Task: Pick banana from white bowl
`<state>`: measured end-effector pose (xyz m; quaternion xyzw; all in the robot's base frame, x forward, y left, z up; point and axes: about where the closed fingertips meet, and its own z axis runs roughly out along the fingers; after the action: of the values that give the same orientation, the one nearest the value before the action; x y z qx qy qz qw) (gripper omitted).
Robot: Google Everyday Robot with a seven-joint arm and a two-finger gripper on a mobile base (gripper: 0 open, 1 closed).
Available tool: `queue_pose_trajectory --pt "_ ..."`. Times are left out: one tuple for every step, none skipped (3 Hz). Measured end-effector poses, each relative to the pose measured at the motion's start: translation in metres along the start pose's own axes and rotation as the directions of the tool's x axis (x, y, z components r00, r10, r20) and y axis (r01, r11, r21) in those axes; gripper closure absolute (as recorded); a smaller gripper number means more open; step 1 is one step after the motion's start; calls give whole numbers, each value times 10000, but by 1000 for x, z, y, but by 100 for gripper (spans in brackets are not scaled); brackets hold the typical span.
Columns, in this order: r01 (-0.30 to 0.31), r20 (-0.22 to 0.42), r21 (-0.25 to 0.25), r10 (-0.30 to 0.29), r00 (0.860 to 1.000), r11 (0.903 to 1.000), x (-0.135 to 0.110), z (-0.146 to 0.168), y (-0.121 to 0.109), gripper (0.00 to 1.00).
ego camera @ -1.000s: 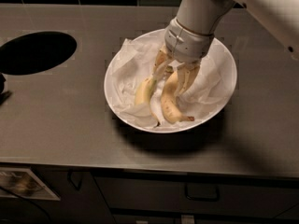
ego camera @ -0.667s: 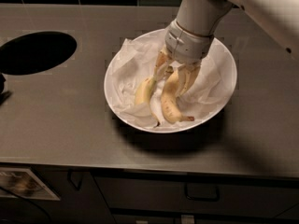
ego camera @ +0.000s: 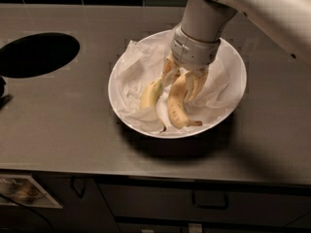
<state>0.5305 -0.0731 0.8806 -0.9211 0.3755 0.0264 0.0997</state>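
Note:
The white bowl (ego camera: 232, 57) stands on the grey counter, lined with crumpled white paper. The banana (ego camera: 176, 108), plump and yellow with a brownish tip at its lower right, lies in the middle of the bowl. A thinner, paler banana (ego camera: 149, 95) lies to its left. My gripper (ego camera: 183, 80) reaches down into the bowl from the upper right. Its fingers (ego camera: 198, 82) stand on either side of the banana's upper end. The banana's lower end still rests on the paper.
A black round hole (ego camera: 36, 53) is cut into the counter at the left. A dark object (ego camera: 2, 93) sits at the left edge. Dark tiles run along the back. Drawers with handles (ego camera: 210, 200) sit below the counter's front edge.

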Motion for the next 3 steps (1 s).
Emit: queue_pose_trajectory --pt "-13 -117 -139 12 9999 9999 2 5 1 49" --pt "-11 -131 -190 9 9999 9998 3 6 2 49" --pt "6 -155 -364 -11 9999 9993 5 13 0 49"
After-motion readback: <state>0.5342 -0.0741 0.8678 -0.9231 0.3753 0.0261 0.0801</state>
